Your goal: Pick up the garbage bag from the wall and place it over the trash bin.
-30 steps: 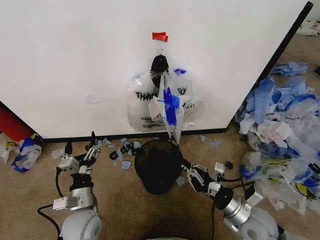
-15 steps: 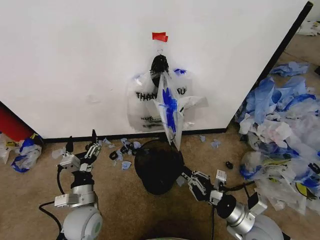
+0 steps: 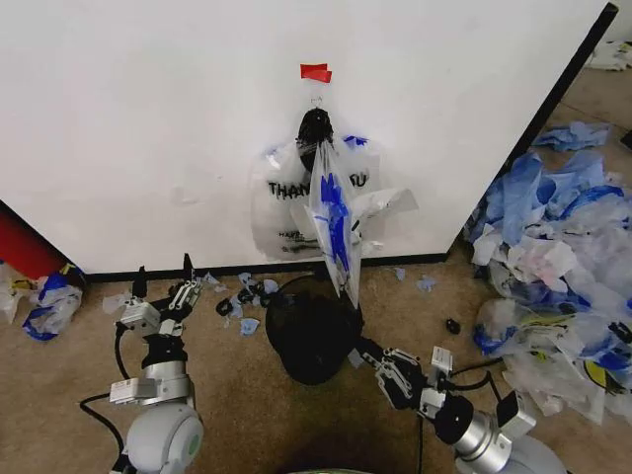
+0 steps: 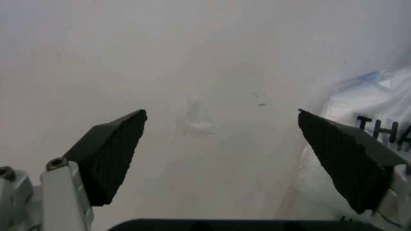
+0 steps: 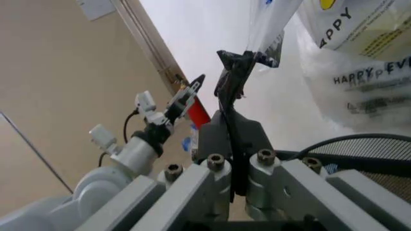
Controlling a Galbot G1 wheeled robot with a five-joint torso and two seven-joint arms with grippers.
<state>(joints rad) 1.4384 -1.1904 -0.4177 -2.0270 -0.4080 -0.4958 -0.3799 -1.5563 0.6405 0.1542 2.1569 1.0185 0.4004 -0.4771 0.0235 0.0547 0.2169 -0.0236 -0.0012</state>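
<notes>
Crinkly see-through garbage bag [image 3: 331,212] hangs pinched in right hand [image 3: 367,348] over round mesh trash bin [image 3: 308,331]; left hand [image 3: 163,286] spread.

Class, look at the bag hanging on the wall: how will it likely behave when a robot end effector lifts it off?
The bag is probably floppy: it hangs in loose, crumpled folds against the wall. It likely weighs very little, being thin see-through film. It may also slip or tear easily if pinched, since a twisted strip already stretches toward the bin in the right gripper.

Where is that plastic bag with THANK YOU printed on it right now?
In the head view the garbage bag hangs on the wall, just under a piece of red tape and directly above the trash bin on the floor.
</notes>
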